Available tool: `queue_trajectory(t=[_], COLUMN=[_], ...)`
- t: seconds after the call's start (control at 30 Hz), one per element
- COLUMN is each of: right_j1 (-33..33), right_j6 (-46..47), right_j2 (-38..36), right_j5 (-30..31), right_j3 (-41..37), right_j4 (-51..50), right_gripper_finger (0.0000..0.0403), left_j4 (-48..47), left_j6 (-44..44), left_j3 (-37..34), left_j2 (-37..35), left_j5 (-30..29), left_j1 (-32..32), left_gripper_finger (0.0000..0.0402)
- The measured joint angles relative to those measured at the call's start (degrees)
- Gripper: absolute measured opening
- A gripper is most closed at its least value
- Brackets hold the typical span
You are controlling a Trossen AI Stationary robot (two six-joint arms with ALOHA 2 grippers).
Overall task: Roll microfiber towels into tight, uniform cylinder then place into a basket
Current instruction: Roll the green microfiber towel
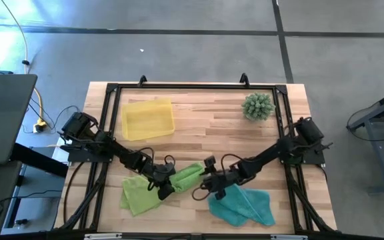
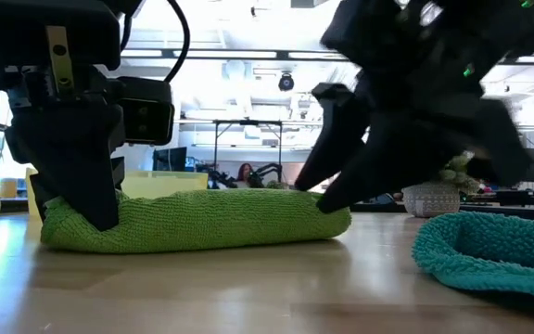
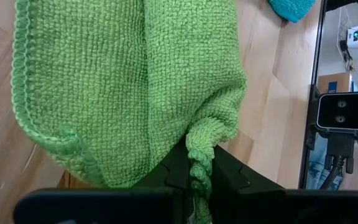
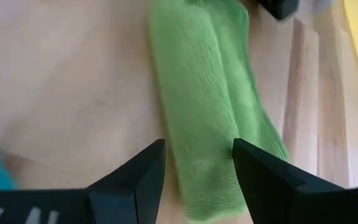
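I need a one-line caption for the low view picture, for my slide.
Left gripper pinches one end of a rolled green towel on the table; the open right gripper stands at the other end, beside a teal towel.

There were three microfiber towels on the table: two lime green, a rolled one (image 1: pixel 187 175) and a flat one (image 1: pixel 137 195), and one teal towel (image 1: pixel 245 207). One yellow basket (image 1: pixel 148 119) sat there, and one spiky green plant (image 1: pixel 258 106). Two arms reached over the wood, each with one gripper, so two in all: the left gripper (image 1: pixel 165 189) and the right gripper (image 1: pixel 204 192)
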Motion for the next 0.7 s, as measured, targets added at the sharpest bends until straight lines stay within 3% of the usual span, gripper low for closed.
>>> queue_trajectory(t=[0.7], right_j1=[-2.6], right_j6=[4.1], right_j2=[3.8], right_j5=[-3.8], right_j3=[0.2], right_j4=[-2.2], right_gripper_finger=[0.0181], left_j4=[0.2], left_j6=[0.2], left_j3=[0.0], left_j2=[0.0], left_j5=[-0.2], left_j1=[0.0], left_gripper_finger=[0.0023])
